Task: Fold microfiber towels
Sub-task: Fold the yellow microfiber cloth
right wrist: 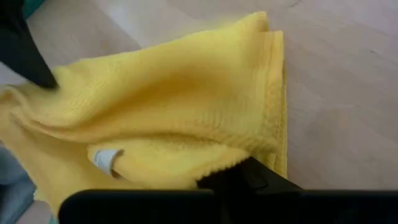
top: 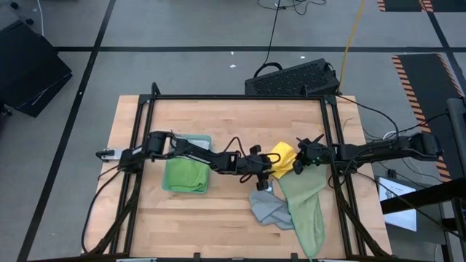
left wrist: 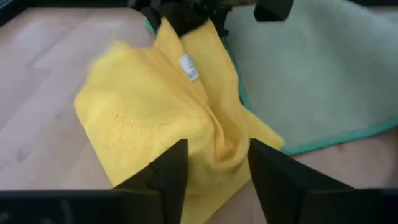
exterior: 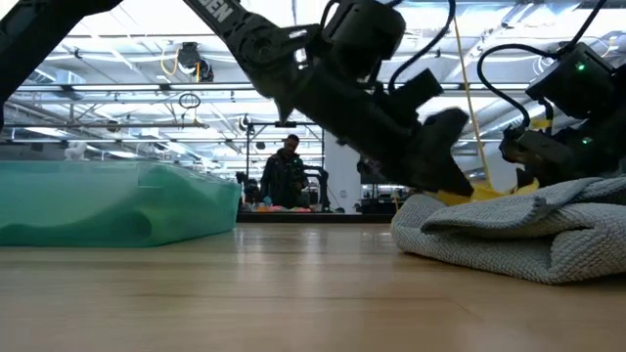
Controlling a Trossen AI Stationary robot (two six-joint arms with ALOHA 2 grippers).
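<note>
Right gripper (top: 301, 164) pinches the yellow towel's (left wrist: 155, 112) edge, anchoring it; left gripper (left wrist: 214, 171) stands half-open astride its fold, gripping nothing.

Soft cloths on a smooth wood bench

The yellow towel (left wrist: 155, 118) is fuzzy, matt cloth with a small white tag (left wrist: 188, 67) sewn on. The grey towel (exterior: 518, 235) looks thick, with a bumpy weave. The pale green towel (left wrist: 311, 81) is soft and fluffy. The bench (top: 218, 218) is light wood, smooth and a little shiny. The left hand (left wrist: 214, 177) has dark, matt, hard fingers.
</note>
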